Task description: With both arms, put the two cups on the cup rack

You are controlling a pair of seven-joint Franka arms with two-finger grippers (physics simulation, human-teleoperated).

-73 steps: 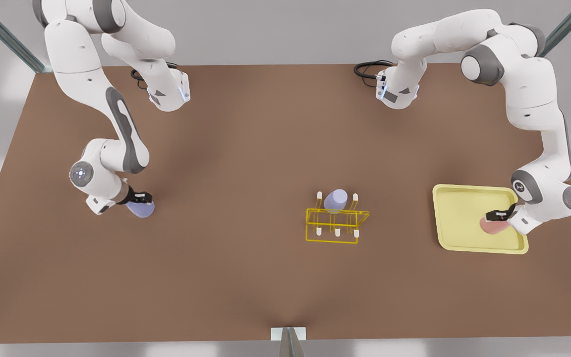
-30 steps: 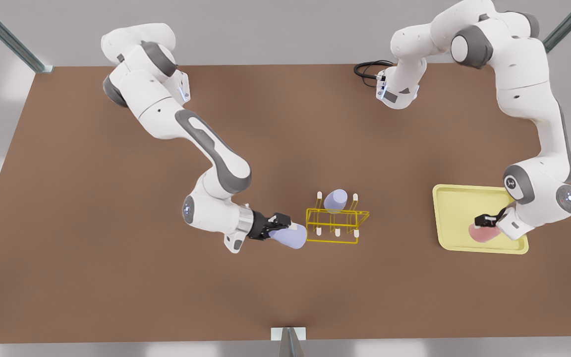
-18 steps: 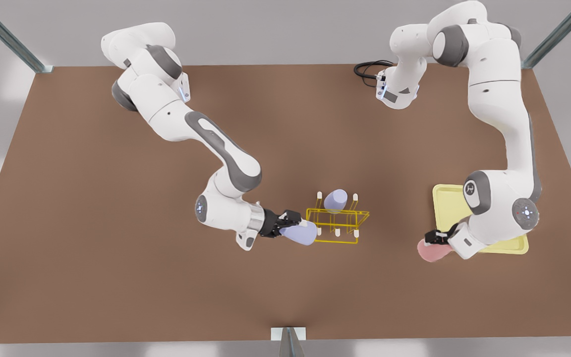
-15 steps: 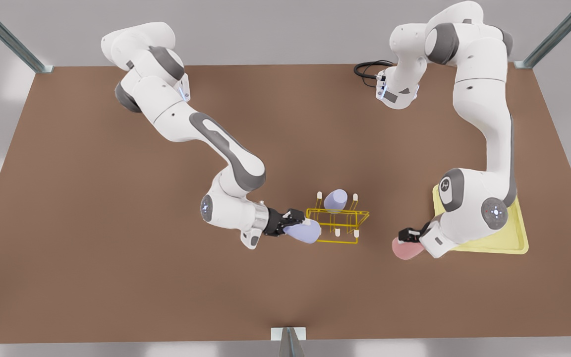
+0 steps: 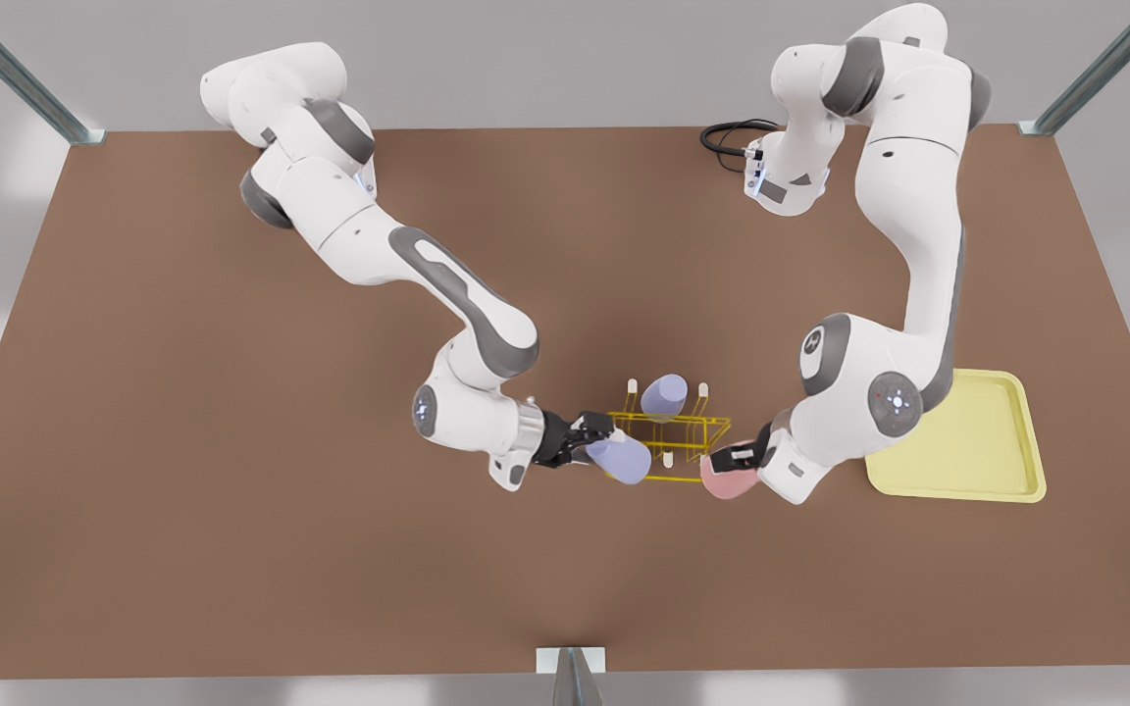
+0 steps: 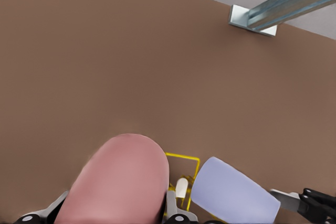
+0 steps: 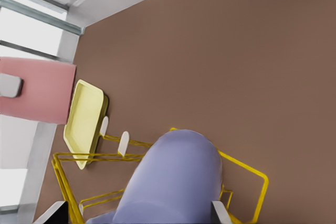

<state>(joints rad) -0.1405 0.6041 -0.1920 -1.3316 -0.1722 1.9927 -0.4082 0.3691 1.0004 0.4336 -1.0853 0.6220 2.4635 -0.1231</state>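
Note:
The yellow wire cup rack (image 5: pixel 668 436) stands mid-table, with one lavender cup (image 5: pixel 664 395) resting on its far pegs. My right gripper (image 5: pixel 592 436), at the front view's left, is open around a second lavender cup (image 5: pixel 621 459), let go tilted at the rack's near left corner. This cup (image 7: pixel 178 182) is over the rack's frame (image 7: pixel 247 174) in the right wrist view. My left gripper (image 5: pixel 734 456), at the front view's right, is shut on the salmon pink cup (image 5: pixel 727 480) at the rack's near right corner. In the left wrist view the pink cup (image 6: pixel 121 182) hangs beside that lavender cup (image 6: pixel 233 192).
A flat pale-yellow tray (image 5: pixel 967 441) lies to the front view's right of the rack, behind the left arm's elbow. A black cable coil (image 5: pixel 727 135) sits at the table's far edge. A metal bracket (image 5: pixel 570 662) marks the near edge.
Both arms swung inward to the rack. The right gripper brought its lavender cup from the far left. The left gripper lifted the pink cup off the tray and carried it over.

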